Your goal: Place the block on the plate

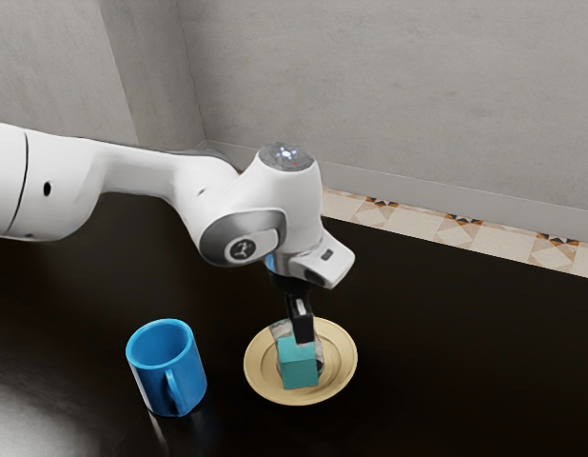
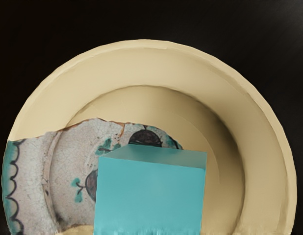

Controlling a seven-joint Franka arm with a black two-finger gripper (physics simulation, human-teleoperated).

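Note:
The black gripper [image 1: 302, 329] points down at the teal block [image 1: 299, 367], its lower end overlapping the block's top edge; whether it holds the block is unclear. Behind the block in the exterior view lies the round tan plate [image 1: 343, 360]. In the wrist view the block [image 2: 150, 200] is large at the lower edge, with the plate [image 2: 262, 147] around it. A patterned white, green and dark patch [image 2: 68, 161] covers part of the plate. I cannot tell whether the block's underside touches the plate.
A blue mug [image 1: 167, 367] stands upright on the dark table [image 1: 446, 352], toward the exterior view's left from the plate, with a gap between them. Beyond the table are a tiled floor strip and grey walls.

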